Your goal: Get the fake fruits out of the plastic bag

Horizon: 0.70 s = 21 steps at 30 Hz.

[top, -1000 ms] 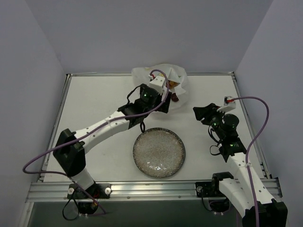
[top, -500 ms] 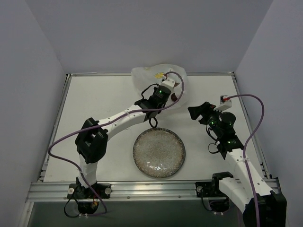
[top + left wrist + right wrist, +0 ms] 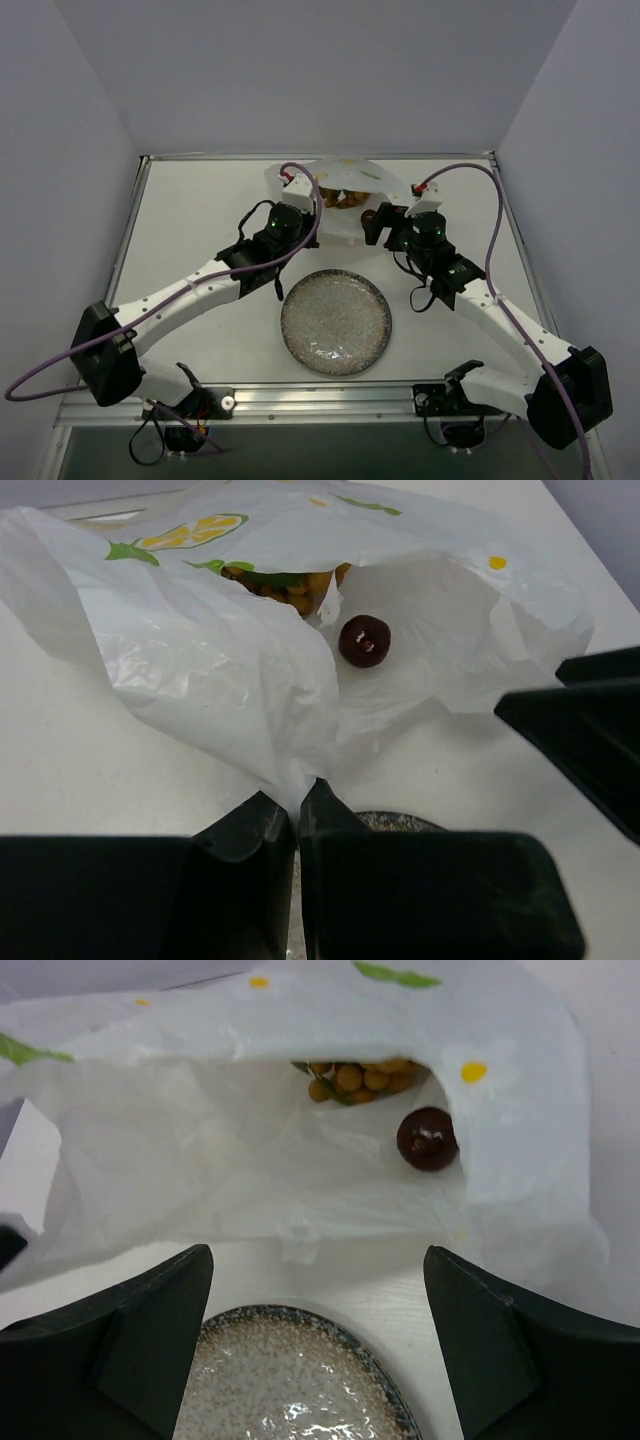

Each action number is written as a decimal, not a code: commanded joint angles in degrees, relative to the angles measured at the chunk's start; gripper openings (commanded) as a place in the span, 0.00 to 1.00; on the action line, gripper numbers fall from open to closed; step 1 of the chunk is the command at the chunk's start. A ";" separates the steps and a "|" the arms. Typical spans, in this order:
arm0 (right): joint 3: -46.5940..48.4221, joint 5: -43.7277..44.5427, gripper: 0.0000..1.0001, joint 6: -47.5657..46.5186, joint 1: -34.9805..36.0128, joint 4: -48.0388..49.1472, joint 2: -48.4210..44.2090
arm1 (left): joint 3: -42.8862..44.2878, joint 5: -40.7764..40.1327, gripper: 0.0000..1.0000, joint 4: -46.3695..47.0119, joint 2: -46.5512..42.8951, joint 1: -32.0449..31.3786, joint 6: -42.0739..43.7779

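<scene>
We pinch the plastic bag [image 3: 200, 660] lip with the left gripper [image 3: 297, 810]. The right gripper [image 3: 315, 1265] stands wide; maroon ball [image 3: 427, 1138] lies ahead, slightly right.

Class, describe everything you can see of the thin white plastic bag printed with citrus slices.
The thin white plastic bag, crinkly, printed with yellow citrus slices and green leaves, lies at the far side of the white table, its mouth gaping toward the arms. Inside rest a dark maroon ball and a bunch of yellow-orange berries. The closed left gripper pinches its near rim.
</scene>
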 commanded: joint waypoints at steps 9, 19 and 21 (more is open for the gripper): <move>5.53 11.05 0.23 -2.45 14.57 -2.57 4.61 | -16.36 8.66 0.03 8.15 -17.49 -0.28 -12.12; 7.70 19.05 0.02 -5.34 18.27 7.28 16.92 | -20.58 8.04 0.02 15.09 -13.62 -0.02 -11.41; 8.60 19.94 0.02 -7.80 18.01 8.42 20.08 | -21.02 7.60 0.02 15.36 -13.71 0.16 -11.41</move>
